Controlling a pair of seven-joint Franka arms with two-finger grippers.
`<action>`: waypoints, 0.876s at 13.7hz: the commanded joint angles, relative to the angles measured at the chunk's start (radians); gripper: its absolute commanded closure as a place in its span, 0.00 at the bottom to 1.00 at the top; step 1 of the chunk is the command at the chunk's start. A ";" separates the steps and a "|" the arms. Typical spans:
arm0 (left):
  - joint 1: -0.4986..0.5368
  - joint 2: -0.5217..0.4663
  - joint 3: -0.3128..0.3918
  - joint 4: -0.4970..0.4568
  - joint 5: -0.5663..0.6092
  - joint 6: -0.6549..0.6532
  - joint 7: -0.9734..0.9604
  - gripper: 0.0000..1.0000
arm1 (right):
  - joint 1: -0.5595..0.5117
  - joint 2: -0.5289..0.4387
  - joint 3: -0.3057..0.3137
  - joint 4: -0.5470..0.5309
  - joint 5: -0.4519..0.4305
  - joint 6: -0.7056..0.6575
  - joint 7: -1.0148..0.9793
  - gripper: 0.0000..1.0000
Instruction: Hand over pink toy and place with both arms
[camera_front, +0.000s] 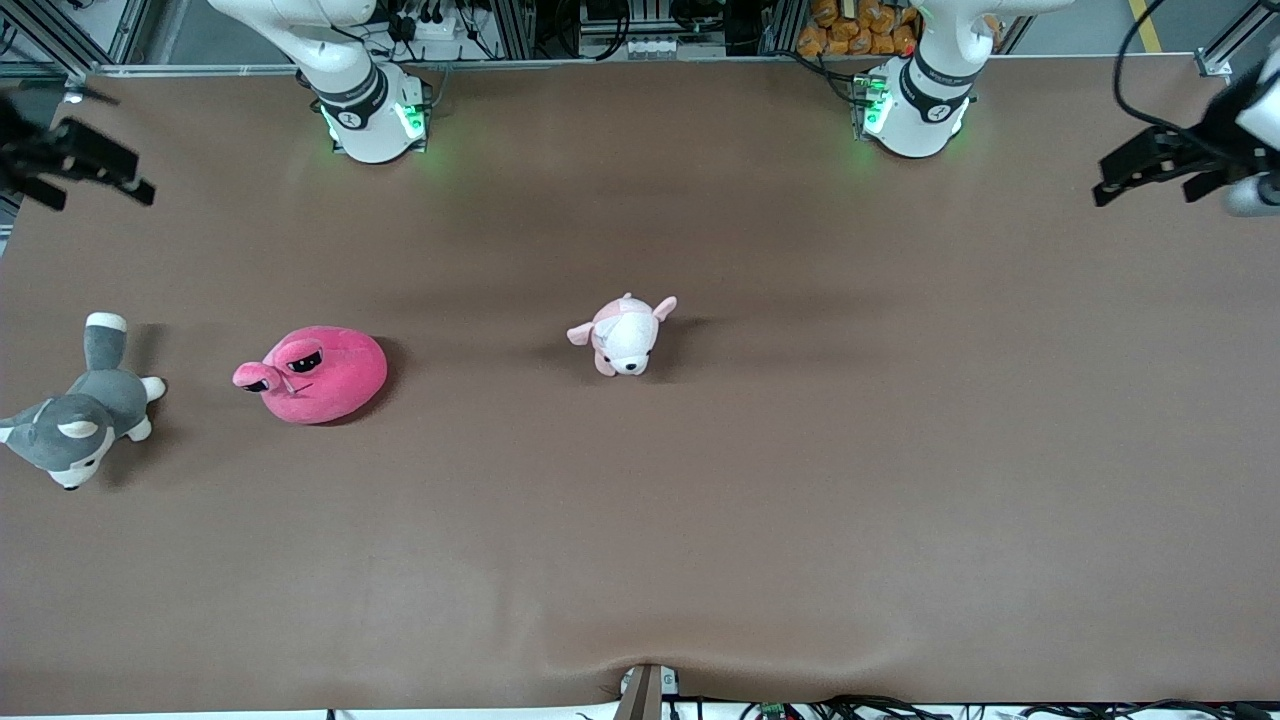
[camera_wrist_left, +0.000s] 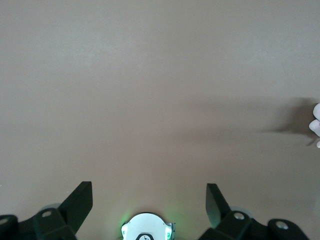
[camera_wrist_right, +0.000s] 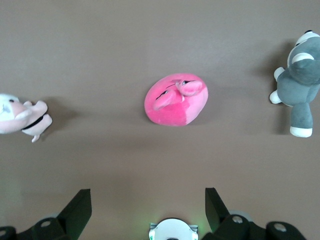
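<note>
The pink toy (camera_front: 315, 375), a round hot-pink plush with dark eyes, lies on the brown table toward the right arm's end; it also shows in the right wrist view (camera_wrist_right: 175, 100). My right gripper (camera_front: 95, 180) hangs open and empty high over that end of the table, well apart from the toy; its fingers frame bare table (camera_wrist_right: 147, 191). My left gripper (camera_front: 1148, 185) hangs open and empty over the left arm's end of the table, and bare table and a white robot base show between its fingers (camera_wrist_left: 149, 186).
A grey-and-white husky plush (camera_front: 85, 410) lies beside the pink toy, closer to the table's end. A pale pink-and-white puppy plush (camera_front: 625, 335) sits near the table's middle. The brown table (camera_front: 800, 500) has its front edge low in the front view.
</note>
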 joint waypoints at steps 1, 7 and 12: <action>-0.012 -0.026 -0.018 -0.036 0.015 0.015 -0.065 0.00 | 0.015 -0.030 0.011 -0.025 -0.021 0.032 -0.005 0.00; -0.003 -0.022 -0.023 -0.009 0.019 -0.002 -0.071 0.00 | 0.050 0.027 0.011 0.057 -0.045 0.001 -0.049 0.00; -0.004 -0.002 -0.020 0.044 0.034 -0.030 -0.069 0.00 | 0.037 0.028 0.008 0.058 -0.050 0.001 -0.108 0.00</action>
